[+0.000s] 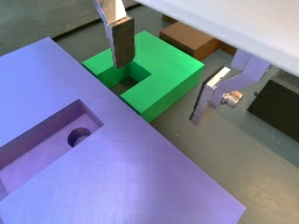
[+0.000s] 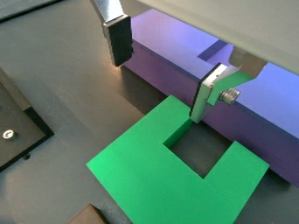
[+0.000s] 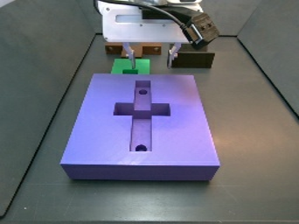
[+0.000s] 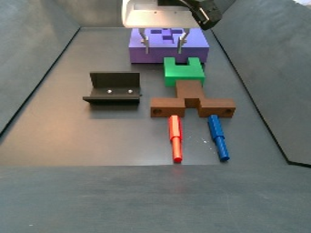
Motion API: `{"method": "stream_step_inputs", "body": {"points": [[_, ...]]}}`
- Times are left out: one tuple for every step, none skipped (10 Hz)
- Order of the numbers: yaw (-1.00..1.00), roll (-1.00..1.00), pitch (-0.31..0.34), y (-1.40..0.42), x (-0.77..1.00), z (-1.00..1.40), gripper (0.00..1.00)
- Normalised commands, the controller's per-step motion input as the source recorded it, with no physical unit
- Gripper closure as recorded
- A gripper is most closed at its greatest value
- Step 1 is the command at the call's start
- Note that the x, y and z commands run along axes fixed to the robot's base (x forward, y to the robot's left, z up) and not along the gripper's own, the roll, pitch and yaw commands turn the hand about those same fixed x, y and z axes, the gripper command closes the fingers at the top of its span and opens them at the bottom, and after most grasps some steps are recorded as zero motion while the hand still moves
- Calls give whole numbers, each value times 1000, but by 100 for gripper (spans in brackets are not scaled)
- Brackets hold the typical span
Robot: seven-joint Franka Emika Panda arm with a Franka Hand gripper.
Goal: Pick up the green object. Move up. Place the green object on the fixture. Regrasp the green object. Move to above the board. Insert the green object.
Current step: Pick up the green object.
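While the dark desk [image 4: 73, 127] is carrying everything, the purple board [image 3: 146, 131] is taking up the most room, lying flat with its cross-shaped recess [image 3: 140, 109] and two round holes facing up. Just beside one short end of the board, touching or nearly touching it, the green object [image 4: 184, 69] is resting flat on the desk; both wrist views are showing it as a chunky block with a square notch cut into it [image 2: 187, 166]. Beyond it in a side view, the brown T-shaped piece [image 4: 190, 102] is lying with a red peg [image 4: 175, 138] and a blue peg [image 4: 217, 137] pointing away from the board. Well apart to one side, the fixture [image 4: 112, 89] is standing empty. Above the green object, the gripper [image 2: 163, 66] is hovering with its fingers [image 1: 121, 39] spread apart, holding nothing, one silver plate over the notch and the other past the block's outer edge.
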Motion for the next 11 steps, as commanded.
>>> {"method": "stream_step_inputs", "body": {"points": [[-117, 124, 0, -29, 0, -186, 0], [0, 0, -59, 0, 0, -206, 0], [0, 0, -86, -23, 0, -260, 0], [0, 17, -94, -31, 37, -323, 0], [0, 37, -94, -37, 66, -343, 0], [0, 54, -139, -66, 83, -303, 0], [0, 124, -116, -109, 34, -231, 0], [0, 163, -76, -117, 26, -206, 0], [0, 166, -19, -83, 6, -191, 0], [0, 159, -7, -57, 0, -197, 0], [0, 150, 0, 0, 0, -154, 0]]}}
